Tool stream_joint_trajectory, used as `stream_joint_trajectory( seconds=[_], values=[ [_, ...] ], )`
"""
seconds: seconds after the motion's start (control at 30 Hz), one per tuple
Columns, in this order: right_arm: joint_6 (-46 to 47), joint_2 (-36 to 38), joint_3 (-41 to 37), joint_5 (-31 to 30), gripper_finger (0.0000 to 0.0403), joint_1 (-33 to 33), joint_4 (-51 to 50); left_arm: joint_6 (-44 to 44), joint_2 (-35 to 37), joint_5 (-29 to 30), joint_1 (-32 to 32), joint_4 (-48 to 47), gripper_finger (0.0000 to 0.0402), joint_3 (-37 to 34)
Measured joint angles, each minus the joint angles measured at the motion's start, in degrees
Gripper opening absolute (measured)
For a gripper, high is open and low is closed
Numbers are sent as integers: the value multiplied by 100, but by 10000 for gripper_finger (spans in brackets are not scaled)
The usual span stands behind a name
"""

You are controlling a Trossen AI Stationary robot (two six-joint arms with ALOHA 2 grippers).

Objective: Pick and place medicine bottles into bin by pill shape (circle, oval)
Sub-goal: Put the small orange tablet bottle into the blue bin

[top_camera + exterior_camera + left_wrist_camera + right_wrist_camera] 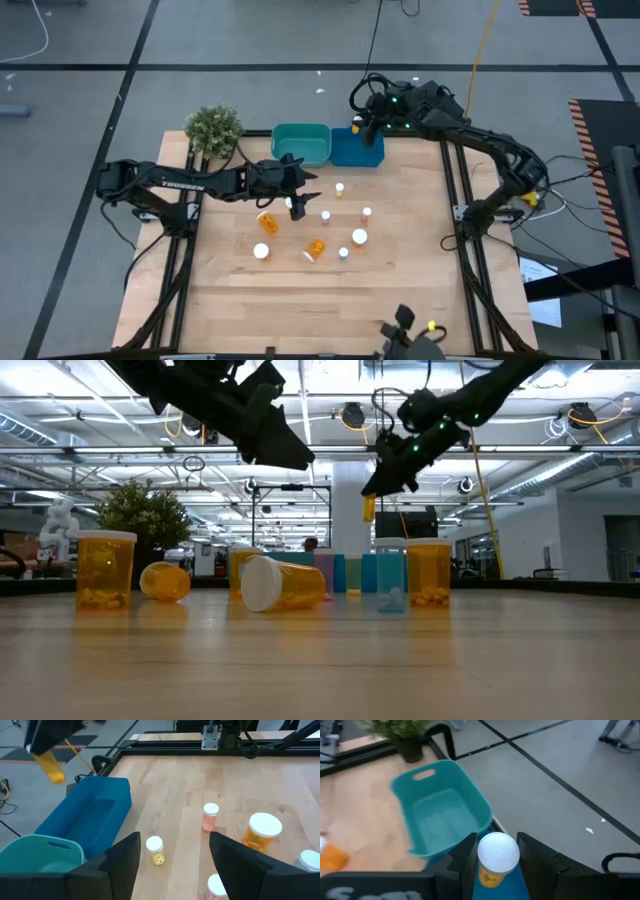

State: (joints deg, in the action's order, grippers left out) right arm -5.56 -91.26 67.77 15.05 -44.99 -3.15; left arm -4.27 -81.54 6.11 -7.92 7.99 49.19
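Several medicine bottles, orange with white caps, are scattered on the wooden table [400,290]; some stand, such as one bottle [339,187], and some lie on their sides, such as another [315,248]. My right gripper [366,128] hangs over the blue bin [352,152], shut on one bottle [497,857]. The teal bin [302,143] stands beside the blue one on its left. My left gripper [175,862] is open above the table, behind most of the bottles, with a small standing bottle [156,851] ahead of its fingers. My right gripper pinches the bottle's orange body just under the white cap [498,851] between its two fingers [465,857]. The fingers slant forward and down. The bottle [368,508] hangs below them, near upright, lifted clear above the blue bin.
A small potted plant [213,128] stands at the table's far left corner beside the teal bin. The near half of the table shows bare wood. Metal frame rails [470,230] run along the left and right edges.
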Motion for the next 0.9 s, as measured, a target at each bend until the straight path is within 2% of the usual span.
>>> stream_joint_trajectory(
  seconds=[0.23,0.47,0.9],
  values=[
    [-27,-588,-4,-13,125,-239,170,3,-2,-11,24,-37,241,0],
    [-273,-704,-329,-24,125,-342,223,44,0,-17,22,-120,241,0],
    [-496,-702,-1521,-304,125,-445,1703,48,-2,-24,22,-133,241,0]
  ],
)
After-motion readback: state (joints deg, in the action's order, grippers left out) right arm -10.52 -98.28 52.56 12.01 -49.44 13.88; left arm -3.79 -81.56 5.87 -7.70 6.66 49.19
